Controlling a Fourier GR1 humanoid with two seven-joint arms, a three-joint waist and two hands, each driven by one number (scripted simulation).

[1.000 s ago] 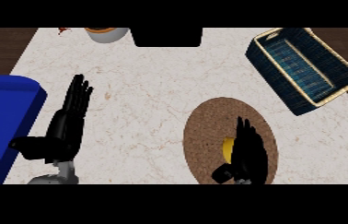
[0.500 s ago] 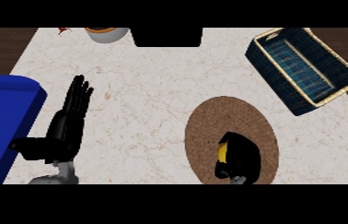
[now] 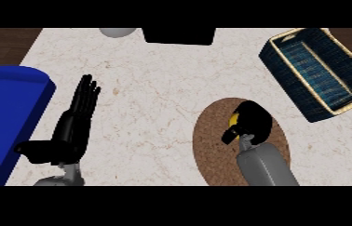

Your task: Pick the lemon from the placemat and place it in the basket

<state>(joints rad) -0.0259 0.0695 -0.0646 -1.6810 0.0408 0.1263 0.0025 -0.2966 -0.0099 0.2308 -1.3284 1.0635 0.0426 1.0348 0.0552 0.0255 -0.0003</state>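
A yellow lemon (image 3: pixel 233 121) shows only as a sliver on the round brown placemat (image 3: pixel 210 141) at the lower right. My right hand (image 3: pixel 249 121) is curled round it, fingers and thumb closed over most of the fruit. The dark blue basket (image 3: pixel 313 71) with a tan rim stands at the far right, apart from the hand. My left hand (image 3: pixel 74 122) rests open at the left with fingers straight, pointing up the counter.
A large blue object (image 3: pixel 21 109) lies along the left edge beside my left hand. A grey bowl (image 3: pixel 118 32) and a black box (image 3: pixel 179 35) sit at the counter's far edge. Marble counter spreads between the placemat and the left hand.
My right hand has closed over the lemon and the forearm has come further into view. The view has shifted, so everything sits further right and the basket nearer the edge. The left hand stays put.
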